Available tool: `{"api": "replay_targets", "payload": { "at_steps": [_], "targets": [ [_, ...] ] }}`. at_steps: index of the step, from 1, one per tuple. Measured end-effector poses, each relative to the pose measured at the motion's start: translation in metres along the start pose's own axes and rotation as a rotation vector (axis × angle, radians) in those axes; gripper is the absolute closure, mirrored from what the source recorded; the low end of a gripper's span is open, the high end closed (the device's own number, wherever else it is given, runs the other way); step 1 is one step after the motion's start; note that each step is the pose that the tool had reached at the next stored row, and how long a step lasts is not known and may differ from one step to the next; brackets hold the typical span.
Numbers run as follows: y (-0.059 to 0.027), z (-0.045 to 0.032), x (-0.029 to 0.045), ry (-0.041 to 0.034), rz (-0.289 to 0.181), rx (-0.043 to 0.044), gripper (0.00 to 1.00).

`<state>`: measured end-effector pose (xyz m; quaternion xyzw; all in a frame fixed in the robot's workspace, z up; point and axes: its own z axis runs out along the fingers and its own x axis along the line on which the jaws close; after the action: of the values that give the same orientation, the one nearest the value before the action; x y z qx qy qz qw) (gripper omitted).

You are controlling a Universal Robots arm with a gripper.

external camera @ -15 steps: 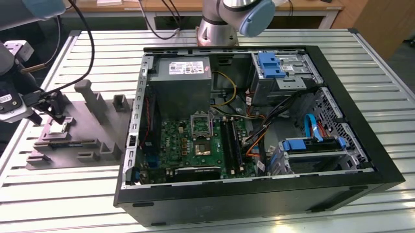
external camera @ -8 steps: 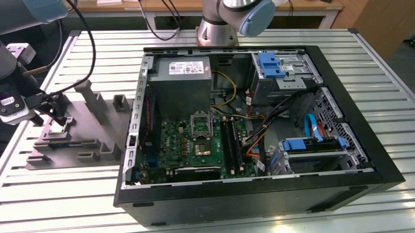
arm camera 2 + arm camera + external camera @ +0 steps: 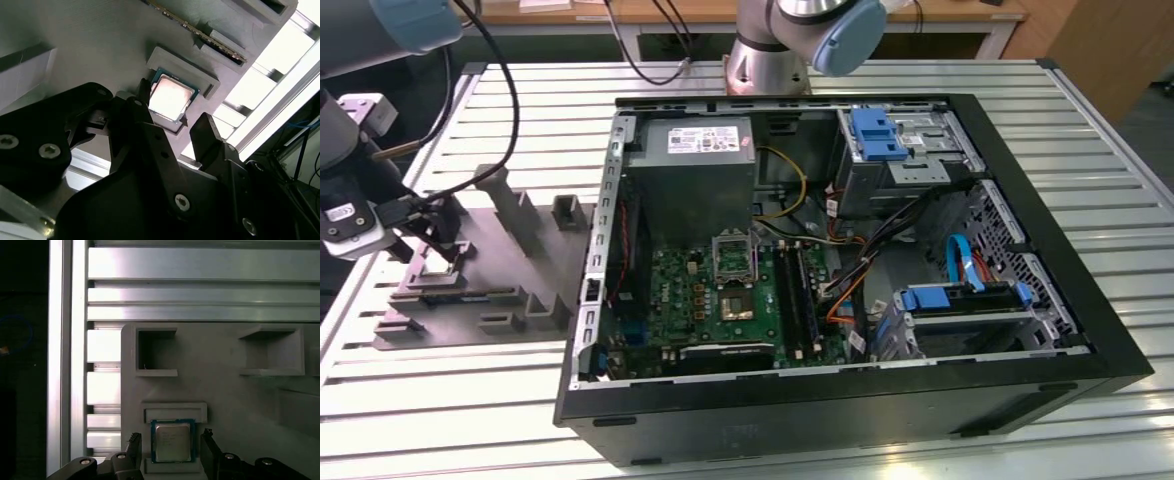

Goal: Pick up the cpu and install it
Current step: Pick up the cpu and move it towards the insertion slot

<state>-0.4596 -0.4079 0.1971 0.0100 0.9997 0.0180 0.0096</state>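
One slatted aluminium bench carries everything. On it lies a big black computer case, side panel off, with its green motherboard facing up. The metal-framed square socket on that board looks unfilled, so I'd say the install has not been done.

Over on the exterior view's left, well apart from the socket, sits the grey plastic tray with its raised blocks and pockets. The arm's gripper hangs right down over it.

Both wrist views get us in close. The cpu, a small flat square chip with a silvery-grey metal top and a blue-green rim, lies flat in its shallow pocket of the tray. The black fingers are spread, one on each side of it. A sliver of tray shows between each tip and the chip's edge, so nothing is pinched and the chip is not lifted.

My read: this is the pick-up step, at the point of lining up for the grasp. Getting hold of it calls for both fingers to meet opposite edges evenly. The chip has to stay level as it clears the low pocket walls, because a skewed squeeze could tip it or jam it against the rim.
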Motion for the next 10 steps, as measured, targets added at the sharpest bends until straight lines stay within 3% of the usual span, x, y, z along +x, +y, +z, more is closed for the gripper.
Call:
{"api": "replay_targets", "payload": {
  "at_steps": [10],
  "targets": [
    [-0.0002,0.0047,0.0,0.0002,0.0,0.0007,0.42]
  ]
}}
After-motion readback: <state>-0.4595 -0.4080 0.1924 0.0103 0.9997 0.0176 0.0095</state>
